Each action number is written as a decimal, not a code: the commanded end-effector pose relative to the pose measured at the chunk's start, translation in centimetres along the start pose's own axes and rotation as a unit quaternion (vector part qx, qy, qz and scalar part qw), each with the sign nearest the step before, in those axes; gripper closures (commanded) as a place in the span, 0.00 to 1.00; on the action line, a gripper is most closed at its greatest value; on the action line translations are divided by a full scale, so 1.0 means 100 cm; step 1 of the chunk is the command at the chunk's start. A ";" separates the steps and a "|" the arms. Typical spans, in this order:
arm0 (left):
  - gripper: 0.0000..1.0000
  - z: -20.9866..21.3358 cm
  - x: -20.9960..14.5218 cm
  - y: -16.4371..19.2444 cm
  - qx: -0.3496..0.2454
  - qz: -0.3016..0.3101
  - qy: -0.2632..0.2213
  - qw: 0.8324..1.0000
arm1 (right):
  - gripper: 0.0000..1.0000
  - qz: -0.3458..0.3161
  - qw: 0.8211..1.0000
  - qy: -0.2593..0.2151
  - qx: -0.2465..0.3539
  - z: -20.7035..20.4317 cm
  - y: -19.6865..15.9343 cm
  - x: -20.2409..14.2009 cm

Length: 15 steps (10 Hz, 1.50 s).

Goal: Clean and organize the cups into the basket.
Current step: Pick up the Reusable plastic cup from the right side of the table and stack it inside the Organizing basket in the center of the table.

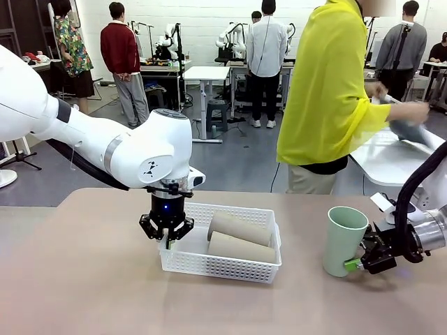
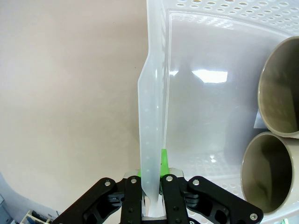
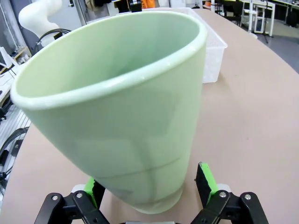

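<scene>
- The mint cup (image 1: 343, 241) is standing on the bench (image 1: 84, 279), at three o'clock from the basket (image 1: 230, 267). It is looking light, rigid and smooth, and best gripped near its narrow base.
- The right gripper (image 1: 356, 259) is flanking that base, jaws apart.
- Two tan cups (image 1: 241, 237) are lying inside the basket.
- The left gripper (image 1: 167, 234) is clamping the basket's nine o'clock wall.

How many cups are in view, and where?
3. Two tan cups lie side by side in the basket; the green cup stands on the table inside the open right gripper.
</scene>
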State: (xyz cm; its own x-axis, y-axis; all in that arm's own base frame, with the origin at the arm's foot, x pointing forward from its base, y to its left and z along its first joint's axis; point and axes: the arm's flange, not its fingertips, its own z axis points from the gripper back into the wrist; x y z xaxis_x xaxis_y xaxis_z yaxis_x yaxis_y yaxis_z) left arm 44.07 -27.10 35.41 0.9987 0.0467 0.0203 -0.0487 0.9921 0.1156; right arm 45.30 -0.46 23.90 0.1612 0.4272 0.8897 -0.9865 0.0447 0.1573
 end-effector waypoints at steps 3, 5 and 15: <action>1.00 -0.004 -0.001 0.002 0.004 -0.004 0.003 1.000 | 0.41 0.026 0.999 -0.010 0.029 -0.016 -0.005 0.003; 1.00 -0.004 -0.001 0.002 0.004 -0.004 0.003 1.000 | 1.00 0.035 0.999 -0.012 0.030 -0.013 -0.002 0.004; 1.00 -0.004 -0.001 0.002 0.004 -0.004 0.003 1.000 | 0.77 -0.012 0.998 0.050 0.024 0.025 0.072 0.191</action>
State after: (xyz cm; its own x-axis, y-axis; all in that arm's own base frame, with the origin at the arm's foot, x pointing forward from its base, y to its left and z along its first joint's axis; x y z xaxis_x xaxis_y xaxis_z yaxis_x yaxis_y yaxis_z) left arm 44.07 -27.10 35.40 0.9987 0.0467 0.0202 -0.0487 0.9921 0.1156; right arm 41.08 5.94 44.35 0.1224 0.4970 0.8590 -0.9870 -0.0297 0.1579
